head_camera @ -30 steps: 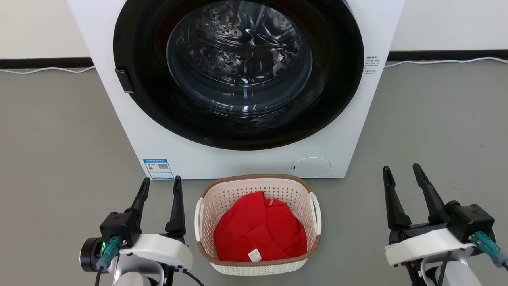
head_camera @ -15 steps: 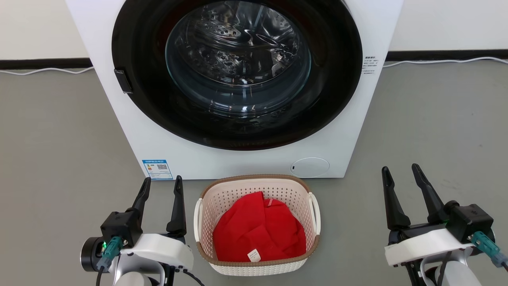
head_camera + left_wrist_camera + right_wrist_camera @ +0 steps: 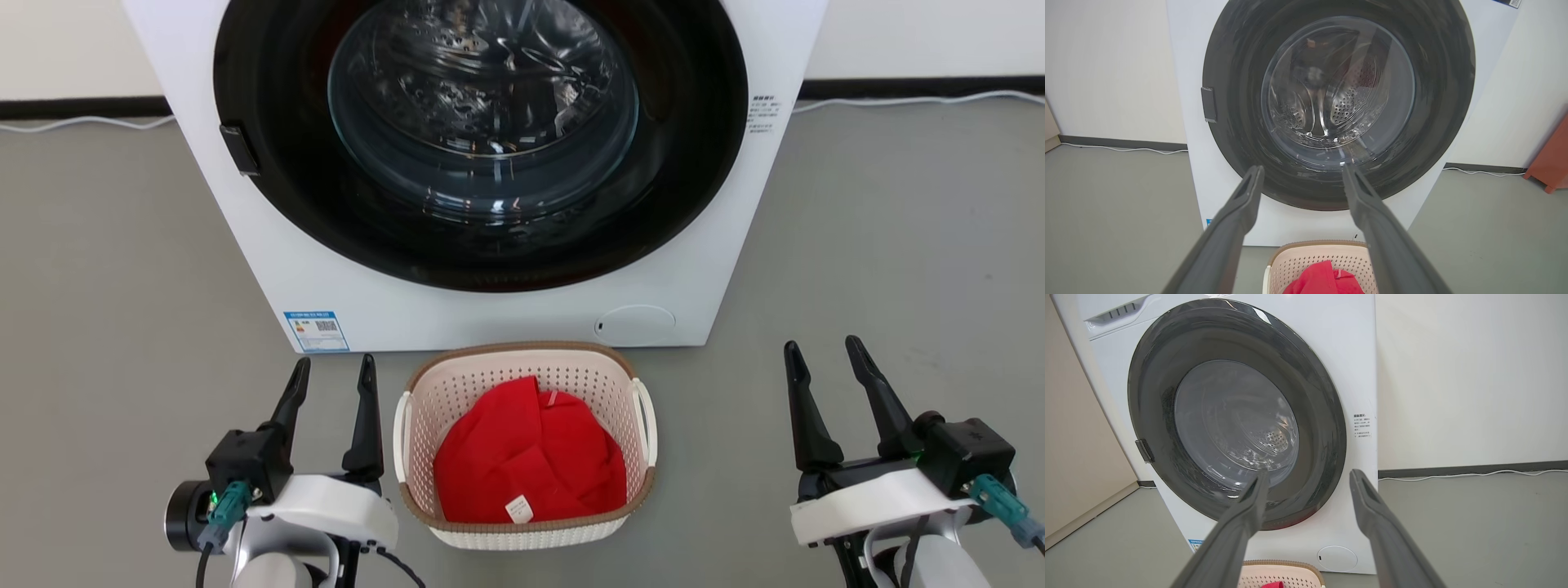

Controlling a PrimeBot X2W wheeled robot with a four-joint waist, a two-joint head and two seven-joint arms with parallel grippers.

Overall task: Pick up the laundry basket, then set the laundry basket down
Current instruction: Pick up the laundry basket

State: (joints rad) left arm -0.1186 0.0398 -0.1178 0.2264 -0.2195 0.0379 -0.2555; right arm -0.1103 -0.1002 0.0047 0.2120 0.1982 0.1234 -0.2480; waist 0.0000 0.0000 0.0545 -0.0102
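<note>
The laundry basket (image 3: pixel 424 412), cream-white and perforated with a brown rim and white side handles, stands on the grey floor just in front of the washer, with a red garment (image 3: pixel 531 461) inside. My left gripper (image 3: pixel 333 367) is open just left of the basket, its inner finger close to the left handle. Well to the right of the basket, apart from it, my right gripper (image 3: pixel 823 349) is open with nothing between its fingers. The left wrist view shows the basket (image 3: pixel 1298 263) low between the left gripper (image 3: pixel 1301 170) fingers. In the right wrist view the basket's rim (image 3: pixel 1286 565) lies below the right gripper (image 3: pixel 1309 475).
A white front-loading washer (image 3: pixel 694 253) with a dark round closed door (image 3: pixel 482 122) stands directly behind the basket. A white cable (image 3: pixel 922 102) runs along the dark baseboard. Open grey floor (image 3: pixel 898 245) lies on both sides. An orange-red object (image 3: pixel 1551 163) stands far right by the wall.
The whole head view has shifted slightly, so the camera moved: the washer and basket now sit a little higher and further left in it. Both grippers stay open.
</note>
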